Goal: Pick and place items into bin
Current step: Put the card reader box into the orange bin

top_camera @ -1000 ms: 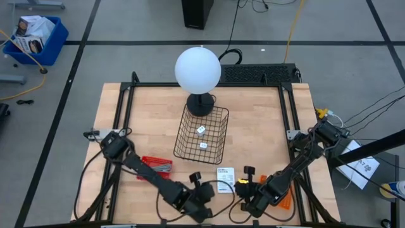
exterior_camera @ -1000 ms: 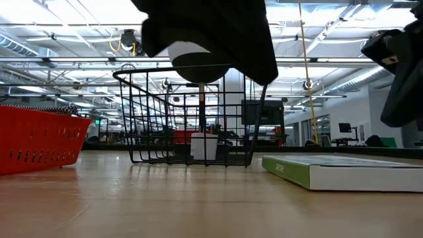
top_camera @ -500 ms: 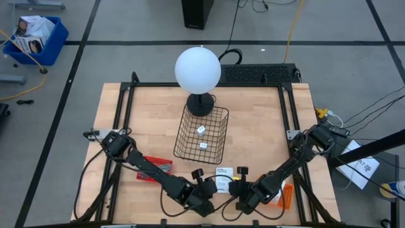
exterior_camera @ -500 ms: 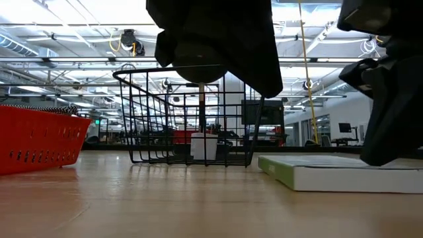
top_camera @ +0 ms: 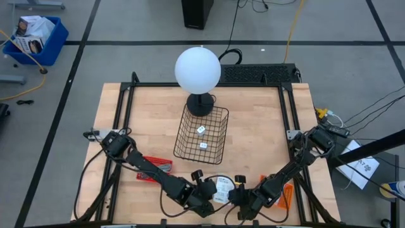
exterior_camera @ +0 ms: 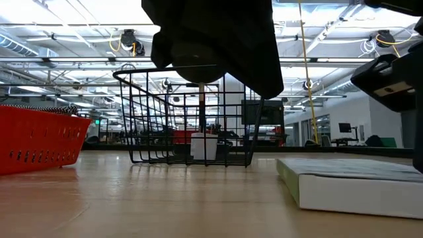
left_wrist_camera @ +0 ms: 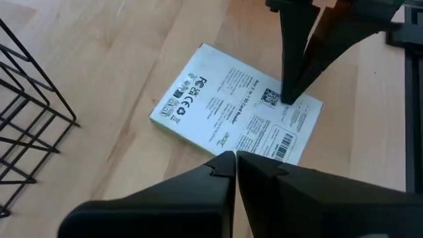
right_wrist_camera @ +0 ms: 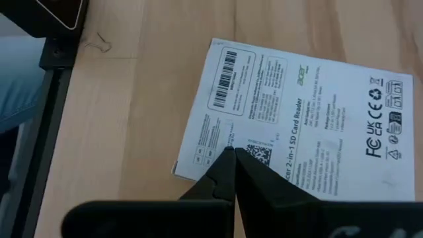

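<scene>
A flat white packet with black print (top_camera: pixel 221 188) lies on the table near its near edge, also in the left wrist view (left_wrist_camera: pixel 225 106) and the right wrist view (right_wrist_camera: pixel 310 125). My right gripper (right_wrist_camera: pixel 232 153) is shut, its tips on the packet's printed face. My left gripper (left_wrist_camera: pixel 234 157) is shut and hovers above the packet's edge, raised off the table in the low view (exterior_camera: pixel 211 39). Two tiny white blocks (top_camera: pixel 201 130) lie inside the black wire basket (top_camera: pixel 202 133). The second packet is out of view. My right gripper presses its shut fingertips (left_wrist_camera: pixel 289 98) down on the packet's printed face beside the square code (right_wrist_camera: pixel 259 153), slanting down from the table's right. The packet lies flat on the table under them.
A white globe lamp (top_camera: pixel 198 69) stands behind the basket. A red tray (top_camera: pixel 155 166) holding grey pieces sits to the left of the packet. An orange object (top_camera: pixel 285 194) lies under the right arm. The table's near edge is close to both grippers.
My right gripper moved toward the table's left and came down on the packet, then dragged it toward the near edge, turning it slightly. My left gripper shifted a little toward the right, closer to the packet.
</scene>
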